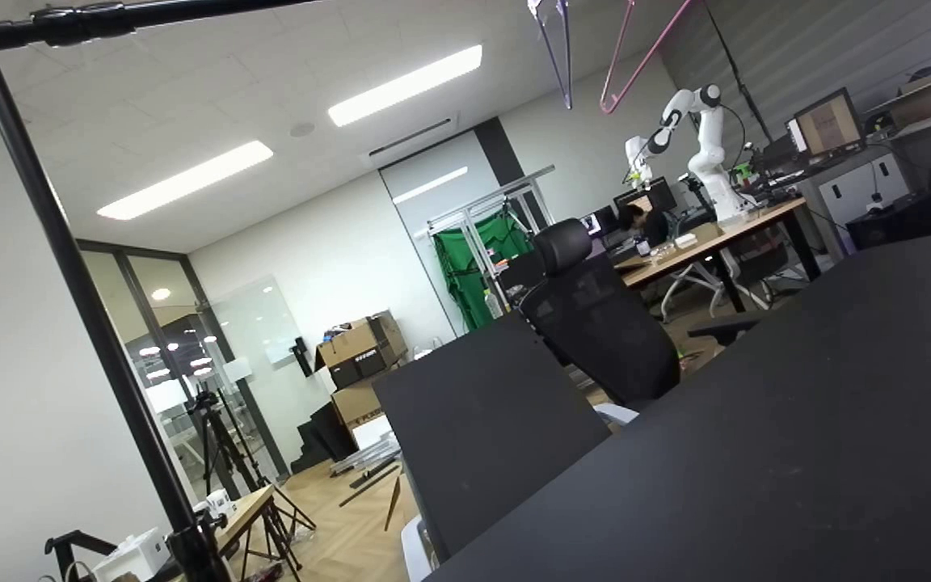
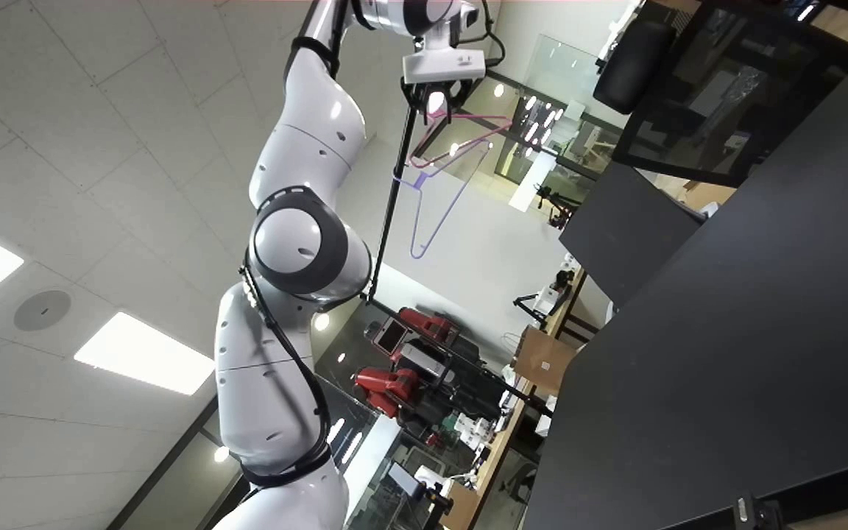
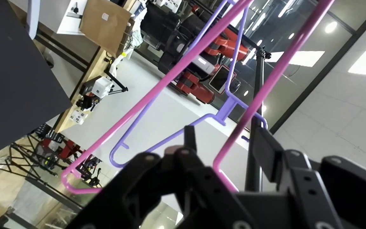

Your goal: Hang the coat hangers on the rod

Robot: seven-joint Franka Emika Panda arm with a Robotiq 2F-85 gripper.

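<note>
Since the lavender hanger (image 3: 227,109) hangs hooked on the black rod (image 3: 260,70), at least half's done; magenta hanger (image 3: 170,75) is at the gripper (image 3: 227,140), fingers apart, its hook hidden; prob. on rod too, can't confirm, so check & retreat left.

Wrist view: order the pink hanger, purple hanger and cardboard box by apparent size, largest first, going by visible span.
1. The pink hanger, running off the top edge
2. The purple hanger
3. The cardboard box
Nearness to the camera may enlarge the hangers; true sizes stay unsure.
</note>
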